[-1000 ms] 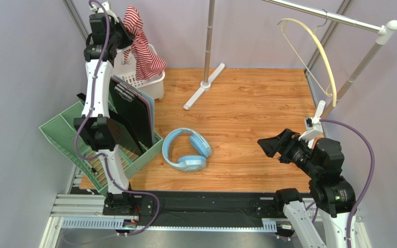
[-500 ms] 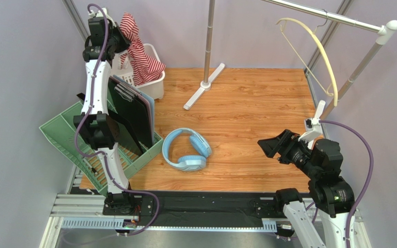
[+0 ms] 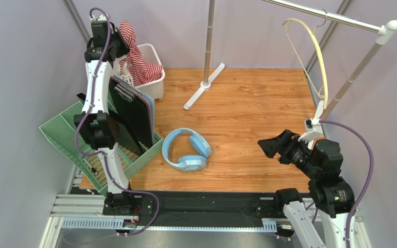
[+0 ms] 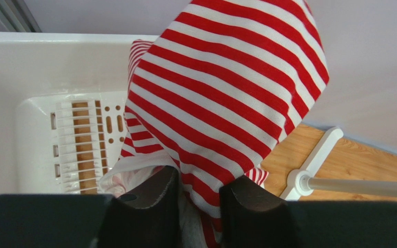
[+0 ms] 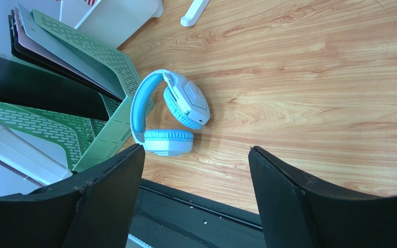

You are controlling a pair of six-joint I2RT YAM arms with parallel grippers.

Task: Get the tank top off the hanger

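The red and white striped tank top [image 3: 136, 54] hangs from my left gripper [image 3: 117, 44] over the white basket [image 3: 154, 82] at the back left. In the left wrist view the gripper [image 4: 198, 194] is opening on the tank top [image 4: 226, 88], cloth still between the fingers [image 4: 151, 204]. The cream hanger [image 3: 317, 57] hangs bare from the silver rail at the back right. My right gripper [image 3: 273, 144] is open and empty at the front right; the right wrist view [image 5: 195, 170] shows it above the wooden table.
Blue headphones [image 3: 187, 150] lie near the table's middle, also in the right wrist view [image 5: 172, 116]. A green rack [image 3: 102, 139] with dark boards stands at the left. The clothes rack's pole and white foot [image 3: 203, 85] stand at the back centre.
My left gripper has lowered the tank top further into the white basket. The bare hanger has swung on the rail. The right arm has not moved.
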